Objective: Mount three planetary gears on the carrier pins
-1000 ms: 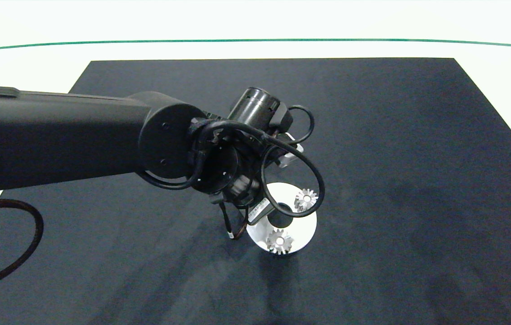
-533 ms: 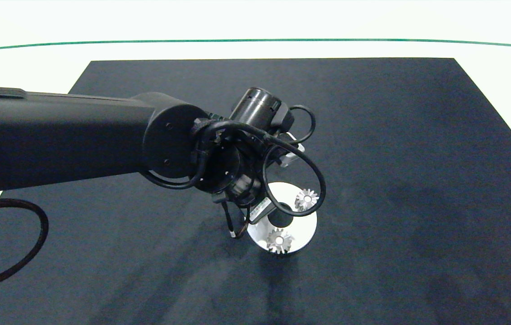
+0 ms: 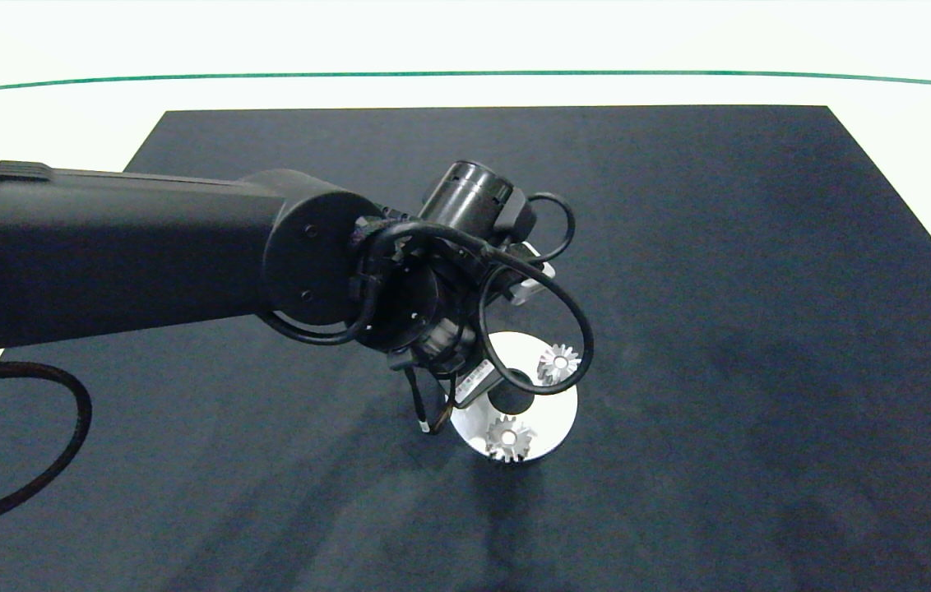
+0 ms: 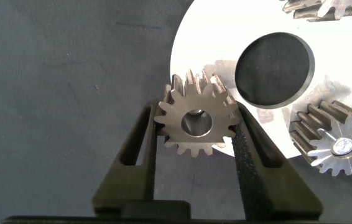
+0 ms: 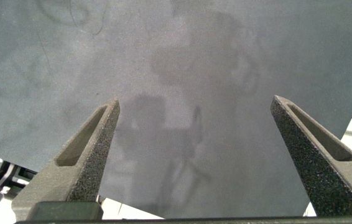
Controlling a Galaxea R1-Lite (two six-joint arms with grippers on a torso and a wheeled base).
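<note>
Third planetary gear [image 4: 196,122] sits between the fingers of the left gripper [image 4: 196,134], at the edge of the white disc [image 4: 216,37]. Jaws closed onto its teeth from both sides, narrow gap, gear pinched. Gear face and bore point toward the wrist camera, axis roughly upright. Two other gears [image 3: 558,363] [image 3: 509,438] lie flat on the disc, over pins. Right gripper [image 5: 208,149] hangs over bare dark mat [image 5: 163,56], fingers spread wide, holding nothing.

Looks like a lab or test bench: a dark mat [image 3: 679,288] is laid on a white counter [image 3: 465,41] edged by a green line [image 3: 465,74].
</note>
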